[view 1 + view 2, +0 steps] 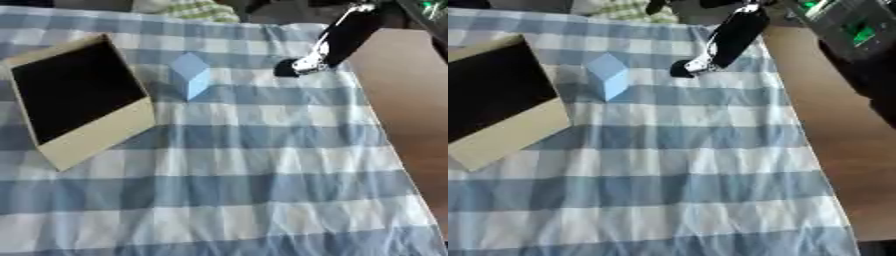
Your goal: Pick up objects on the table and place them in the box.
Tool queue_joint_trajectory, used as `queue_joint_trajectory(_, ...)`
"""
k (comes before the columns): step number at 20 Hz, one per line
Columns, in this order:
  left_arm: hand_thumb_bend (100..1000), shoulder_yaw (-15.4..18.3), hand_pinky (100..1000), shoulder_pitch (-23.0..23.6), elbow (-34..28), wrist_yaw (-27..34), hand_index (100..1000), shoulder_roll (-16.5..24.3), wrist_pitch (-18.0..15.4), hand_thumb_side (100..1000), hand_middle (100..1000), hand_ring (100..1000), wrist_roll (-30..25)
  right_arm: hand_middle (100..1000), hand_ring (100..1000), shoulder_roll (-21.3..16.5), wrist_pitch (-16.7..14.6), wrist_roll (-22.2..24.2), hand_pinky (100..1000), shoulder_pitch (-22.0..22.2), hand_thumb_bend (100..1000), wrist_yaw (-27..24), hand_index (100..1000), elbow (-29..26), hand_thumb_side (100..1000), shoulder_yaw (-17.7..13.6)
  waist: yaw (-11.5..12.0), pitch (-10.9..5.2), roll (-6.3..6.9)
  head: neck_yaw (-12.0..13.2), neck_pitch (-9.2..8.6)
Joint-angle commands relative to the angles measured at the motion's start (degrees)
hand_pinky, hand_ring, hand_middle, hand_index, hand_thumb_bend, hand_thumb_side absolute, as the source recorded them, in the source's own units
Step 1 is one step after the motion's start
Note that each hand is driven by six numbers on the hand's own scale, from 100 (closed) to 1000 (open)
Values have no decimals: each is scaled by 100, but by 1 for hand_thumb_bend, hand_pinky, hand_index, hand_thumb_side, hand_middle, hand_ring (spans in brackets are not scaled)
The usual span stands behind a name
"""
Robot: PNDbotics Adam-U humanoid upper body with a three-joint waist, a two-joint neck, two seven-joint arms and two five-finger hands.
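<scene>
Just beside the right hand [302, 65], which reaches down from the upper right with fingers I cannot tell apart, the pale blue block [191, 76] stands on the checked cloth [245, 165]. Nearer, the cloth lies bare. At the left sits the box [74, 95], its dark inside open. Both eye views show the green-lit right arm above the wooden table.

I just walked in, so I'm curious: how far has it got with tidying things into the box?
Nothing looks done yet: the box shows only a dark inside. The right arm reaches in from the far right, its hand too unclear to read. The light blue block on the checked cloth is left to move.
</scene>
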Motion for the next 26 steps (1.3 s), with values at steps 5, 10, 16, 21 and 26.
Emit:
queue_joint_trajectory(5,599,-6,800,-79,-93,36,828,139,-16,732,754,801,-56,892,940,238,-1,-80,909,-326,353,-18,985,255,585,19,17,-90,39,-93,44)
queue_joint_trajectory(10,597,-27,799,-131,-93,62,828,112,-21,732,753,800,-85,881,935,603,-41,-259,904,-518,329,89,980,660,570,105,88,-47,32,-226,20)
queue_joint_trajectory(16,596,-28,798,-185,-93,85,828,98,-36,732,751,798,-87,893,940,877,-198,-459,904,-591,330,245,989,1006,507,171,181,7,22,-322,-17)
queue_joint_trajectory(21,593,-39,796,-234,-93,98,828,99,-43,730,750,797,-101,897,939,996,-311,-406,901,-648,315,273,1000,1138,467,203,263,64,-13,-353,-37)
queue_joint_trajectory(26,592,-51,794,-270,-93,105,828,100,-50,730,749,796,-116,902,941,1096,-441,-247,905,-745,327,319,1000,1209,462,219,320,112,-62,-387,-75)
